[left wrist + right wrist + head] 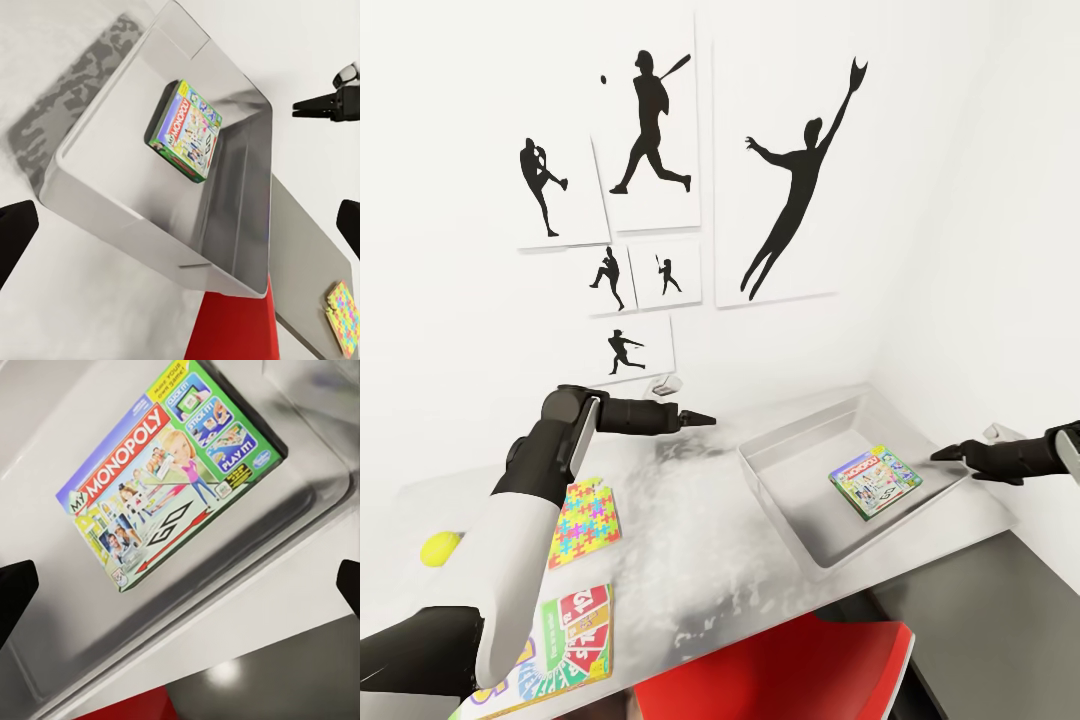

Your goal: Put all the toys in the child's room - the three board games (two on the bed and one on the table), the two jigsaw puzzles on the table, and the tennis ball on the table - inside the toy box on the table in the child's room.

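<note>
From the head view we see the desk (690, 520) against a white wall hung with baseball silhouette prints (660, 190); the toy box (790, 480) sits at its right end with the Monopoly game (875, 480) lying flat inside it; on the left part lie a jigsaw puzzle (585, 522), the Skip-Bo game (575, 635) nearer the front edge and partly under our left arm, and the tennis ball (438, 548) close to the left edge; the red chair (790, 670) stands below the front edge; the left pincer (700, 420) hangs over the desk just left of the toy box, and we cannot tell here how far it is parted; the right pincer (950, 453) hangs at the box's right rim, its fingers drawn to a point in this view. In the left wrist view the toy box (120, 217) and the Monopoly game (187, 131) show from above, a jigsaw puzzle (343, 315) lies on the further desk section, and the right pincer (304, 109) appears beside the box; the left fingertips (15, 232) stand wide at the frame's edges, holding nothing. In the right wrist view the Monopoly game (169, 472) shows its lettering plainly on the toy box (247, 577) floor; the right fingertips (13, 596) are wide apart and empty.
</note>
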Robot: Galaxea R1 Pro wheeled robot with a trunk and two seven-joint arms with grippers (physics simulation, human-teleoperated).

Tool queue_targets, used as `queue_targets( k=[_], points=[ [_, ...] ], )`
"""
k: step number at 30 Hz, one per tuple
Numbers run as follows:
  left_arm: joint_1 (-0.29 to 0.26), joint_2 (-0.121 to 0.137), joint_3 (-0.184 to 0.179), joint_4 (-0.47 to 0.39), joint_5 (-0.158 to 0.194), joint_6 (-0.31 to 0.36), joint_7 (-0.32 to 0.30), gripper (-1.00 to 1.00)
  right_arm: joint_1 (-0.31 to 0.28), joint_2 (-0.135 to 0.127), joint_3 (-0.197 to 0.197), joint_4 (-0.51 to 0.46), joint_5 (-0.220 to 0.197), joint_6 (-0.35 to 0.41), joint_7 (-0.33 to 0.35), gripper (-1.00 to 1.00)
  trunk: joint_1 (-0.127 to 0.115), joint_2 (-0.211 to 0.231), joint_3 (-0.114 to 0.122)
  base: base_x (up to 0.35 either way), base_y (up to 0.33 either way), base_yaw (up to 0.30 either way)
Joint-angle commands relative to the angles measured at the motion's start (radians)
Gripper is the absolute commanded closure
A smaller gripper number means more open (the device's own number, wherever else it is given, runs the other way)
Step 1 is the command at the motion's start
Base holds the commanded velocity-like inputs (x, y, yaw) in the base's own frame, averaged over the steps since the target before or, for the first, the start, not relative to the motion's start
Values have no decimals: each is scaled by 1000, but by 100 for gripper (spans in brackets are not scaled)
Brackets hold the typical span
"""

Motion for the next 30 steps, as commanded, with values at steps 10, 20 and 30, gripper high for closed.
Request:
queue_targets(
  k=[10,20,30],
  points=[
    [-1,-1,2,-1,-10,5,-9,-100,-1,4,-1,1,-6,7,-9,-100,1,-2,-2,0,0,0],
    [-1,-1,3,-1,-10,5,-9,-100,-1,9,0,67,-11,-4,-92,-100,1,-2,-2,0,0,0],
    [-1,-1,2,-1,-9,5,-9,-100,-1,34,-2,85,-15,-6,-130,-100,1,-2,-2,0,0,0]
  ],
)
